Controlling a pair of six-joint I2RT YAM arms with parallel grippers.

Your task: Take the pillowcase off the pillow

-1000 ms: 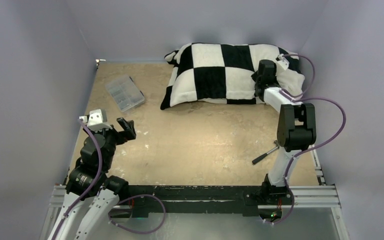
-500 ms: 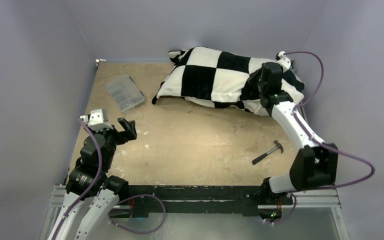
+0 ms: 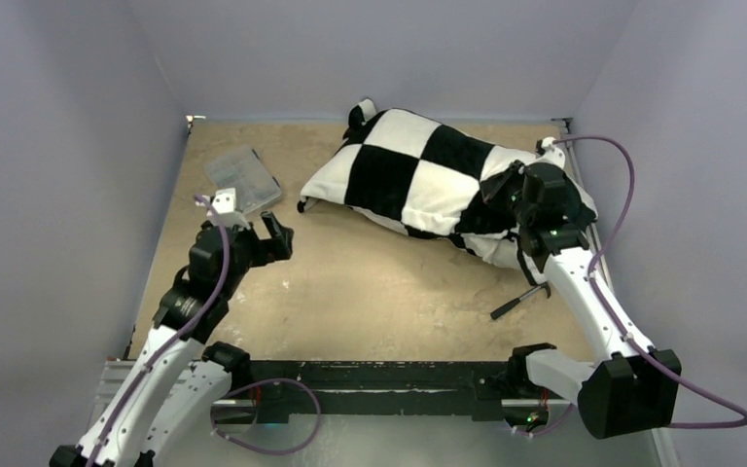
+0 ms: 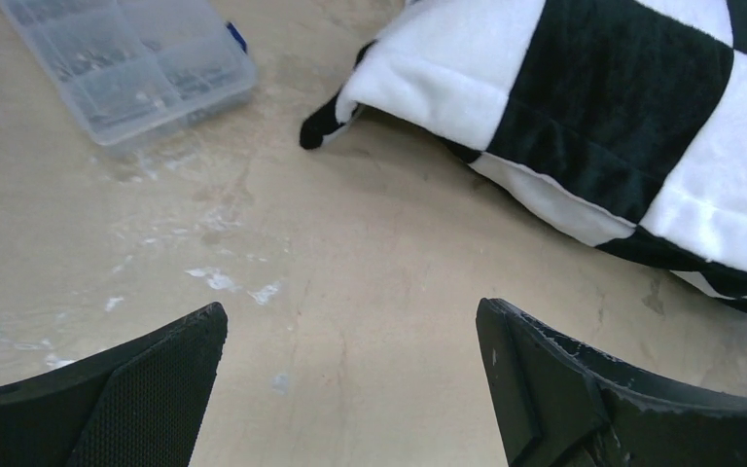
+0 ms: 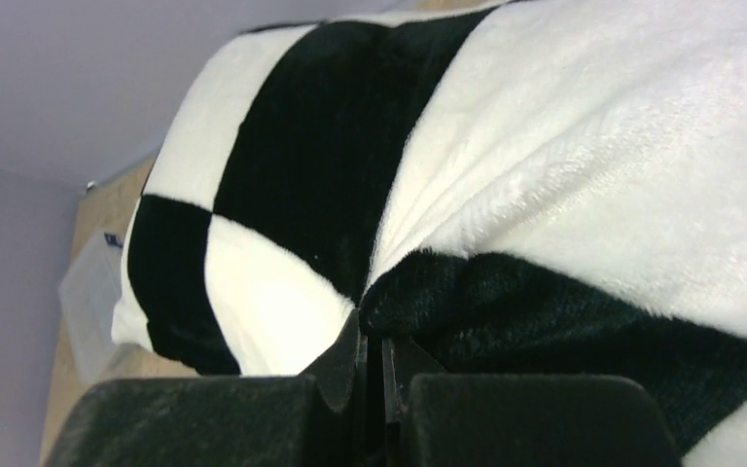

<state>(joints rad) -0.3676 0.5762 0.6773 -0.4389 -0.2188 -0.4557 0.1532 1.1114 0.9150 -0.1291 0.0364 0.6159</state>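
While the right claw [image 5: 374, 342] pinches one checkered pillowcase [image 3: 410, 177], left claw [image 4: 350, 311] spread apart, one hammer [image 3: 517, 302], one clear box [image 3: 243, 182]

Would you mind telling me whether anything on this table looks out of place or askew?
The pillowcase lies slanted across the far right of the table, bunched where the right hand pinches it. A hammer lies on the table near it, an odd tool here.

The top camera overlooks the whole pillowcase [image 3: 418, 180] from high on its near side, the left wrist camera faces its left corner from low nearby, and the right wrist camera sits almost against its plush, so all three views share it
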